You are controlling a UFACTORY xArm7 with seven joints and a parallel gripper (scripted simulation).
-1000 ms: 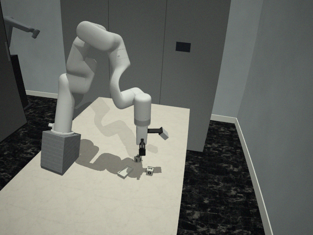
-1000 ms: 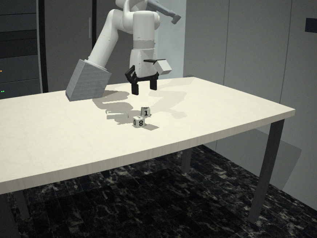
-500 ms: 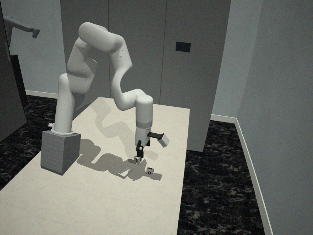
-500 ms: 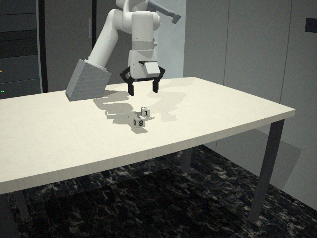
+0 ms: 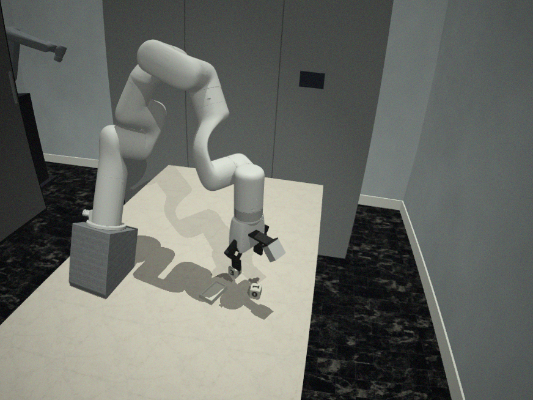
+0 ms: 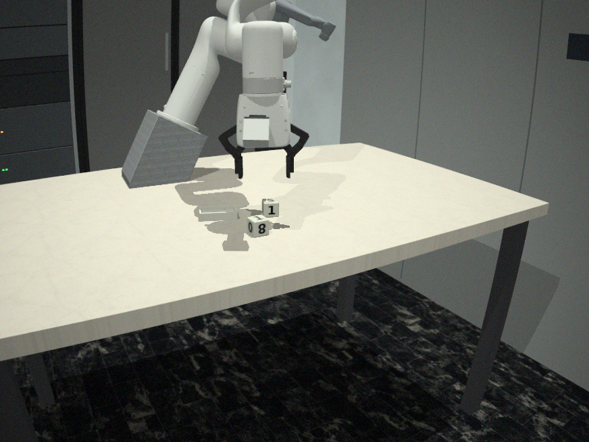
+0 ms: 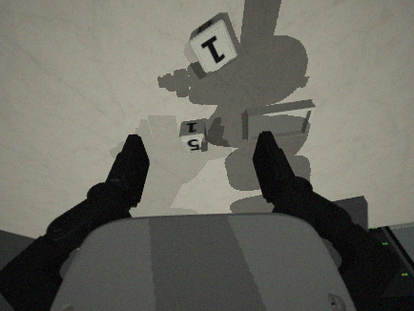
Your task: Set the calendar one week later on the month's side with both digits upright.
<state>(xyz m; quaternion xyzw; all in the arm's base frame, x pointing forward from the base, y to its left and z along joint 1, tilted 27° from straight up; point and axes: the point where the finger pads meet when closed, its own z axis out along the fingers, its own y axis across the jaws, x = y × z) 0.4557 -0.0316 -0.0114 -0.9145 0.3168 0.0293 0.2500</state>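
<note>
Counter [image 5: 150, 344] [image 6: 142, 266] [image 7: 72, 95], pale and broad, carries a grey block-shaped pedestal [image 5: 90, 258] [image 6: 164, 152] [image 7: 357, 209]. From this rises the white arm [image 5: 172, 68] [image 6: 192, 83], arching high, folding back down through its bends and ending in an upright last section above the counter. A pale box [image 5: 274, 249] [image 6: 255, 132] juts from its wrist on a black bracket.

The gripper [image 5: 247, 258] [image 6: 263, 176] [image 7: 200, 147] points straight down, its black fingers spread fully open with nothing between them. In the exterior view its fingertips hang above the counter, apart from the cubes.

The shallow tray [image 5: 205, 300] [image 6: 216, 217] [image 7: 246, 125] lies flat on the counter, partly in the arm's shadow. Both of the calendar's cubes stand outside it, on the counter.

The cube showing 8 [image 5: 254, 291] [image 6: 257, 226] [image 7: 215, 45] has a 1 on top and a 0 on another side. The cube showing 3 [image 5: 233, 271] [image 6: 270, 208] [image 7: 193, 135] in the top view shows a 1 on its side in the exterior view; the wrist view shows its 1 and 5. The two cubes stand near each other, turned differently and not touching.
</note>
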